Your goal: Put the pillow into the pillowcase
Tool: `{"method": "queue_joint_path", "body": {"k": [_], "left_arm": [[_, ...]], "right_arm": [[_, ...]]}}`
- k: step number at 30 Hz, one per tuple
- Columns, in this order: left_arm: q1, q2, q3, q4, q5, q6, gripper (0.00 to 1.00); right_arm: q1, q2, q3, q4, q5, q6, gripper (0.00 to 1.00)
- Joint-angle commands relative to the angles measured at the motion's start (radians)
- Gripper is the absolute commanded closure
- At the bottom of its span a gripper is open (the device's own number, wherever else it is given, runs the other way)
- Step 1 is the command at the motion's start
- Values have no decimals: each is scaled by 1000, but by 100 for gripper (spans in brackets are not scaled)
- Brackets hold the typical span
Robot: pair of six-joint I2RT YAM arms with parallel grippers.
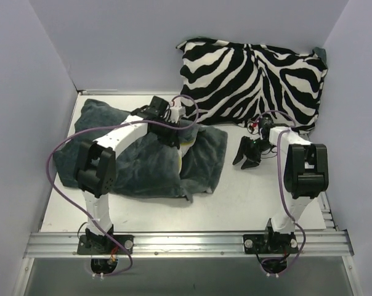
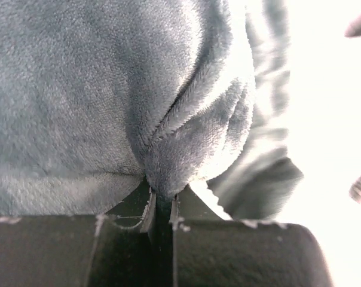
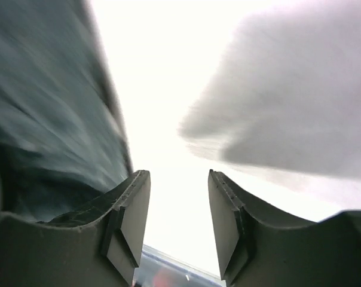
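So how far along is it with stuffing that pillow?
Most of the flat cream-yellow pillow seems already inside the dark grey-teal plush pillowcase; only a sliver shows. In hand: the left gripper pinches a fold of plush. The right gripper hangs open, empty. Left: tucking that sliver in.

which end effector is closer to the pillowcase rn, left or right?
Left. The left end effector is shut on a plush grey-teal fold of the pillowcase. The right end effector hangs open off to its right, not touching it.
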Motion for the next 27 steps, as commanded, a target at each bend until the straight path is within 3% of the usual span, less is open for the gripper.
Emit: {"method": "queue_joint_path", "body": {"k": [1, 7, 12, 17, 22, 27], "left_arm": [[26, -78, -48, -57, 459, 36, 100], [43, -89, -59, 41, 591, -40, 100], [89, -78, -70, 182, 631, -187, 100], [103, -76, -71, 236, 667, -217, 100], [106, -61, -87, 295, 683, -267, 100], [106, -63, -117, 321, 673, -286, 100]], "right_arm": [[56, -88, 68, 72, -117, 34, 57], [228, -159, 78, 339, -183, 272, 59], [305, -84, -91, 572, -168, 582, 61], [340, -31, -137, 710, -63, 623, 59], [360, 42, -62, 730, 7, 630, 48], [392, 128, 25, 746, 84, 649, 44]]}}
